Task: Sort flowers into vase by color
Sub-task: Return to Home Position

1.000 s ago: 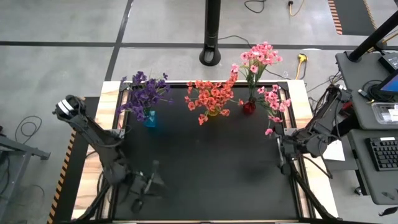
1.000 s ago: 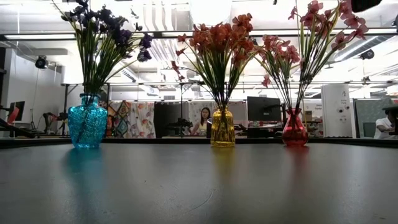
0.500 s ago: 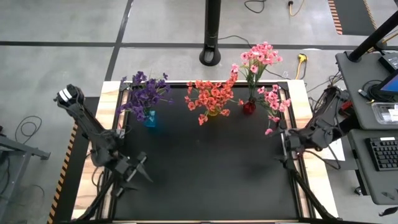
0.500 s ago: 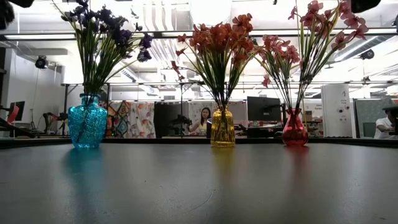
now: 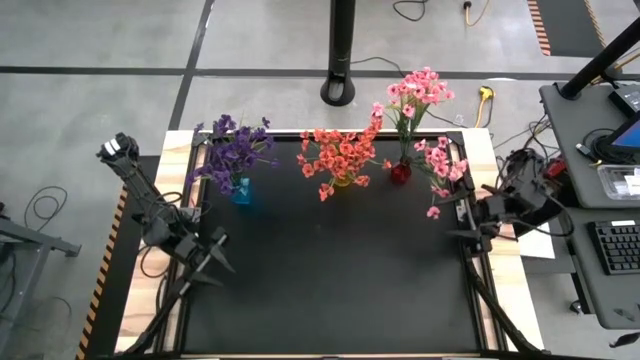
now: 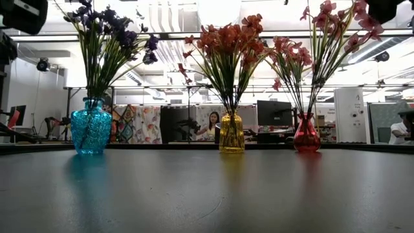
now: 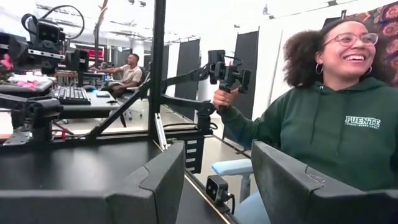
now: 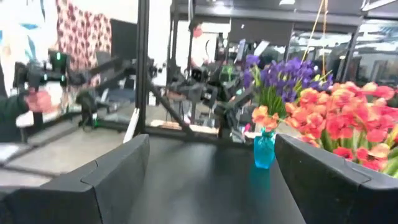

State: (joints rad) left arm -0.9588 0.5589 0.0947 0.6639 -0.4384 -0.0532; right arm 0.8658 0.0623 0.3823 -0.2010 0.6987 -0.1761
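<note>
Three vases stand in a row along the table's far edge. Purple flowers (image 5: 235, 150) stick into a blue vase (image 6: 90, 133), orange-red flowers (image 5: 340, 155) into a yellow vase (image 6: 231, 133), and pink flowers (image 5: 425, 120) into a red vase (image 6: 306, 134). My left gripper (image 5: 210, 255) is by the table's left edge, open, with nothing between its fingers (image 7: 217, 155). My right gripper (image 5: 465, 225) is at the table's right edge, open and holding nothing (image 8: 211, 149), a little nearer than the pink flowers.
The black tabletop (image 5: 330, 270) stretches between both arms. A person in a green hooded top (image 7: 323, 124) holds a hand controller beyond the table. A desk with a keyboard (image 5: 615, 245) stands to the right, and a black pole base (image 5: 340, 90) behind the table.
My left gripper has drawn back from the near middle-left of the table toward the left edge and somewhat farther, rolling a little. My right gripper has pulled back toward the right edge. The vases and flowers have kept still.
</note>
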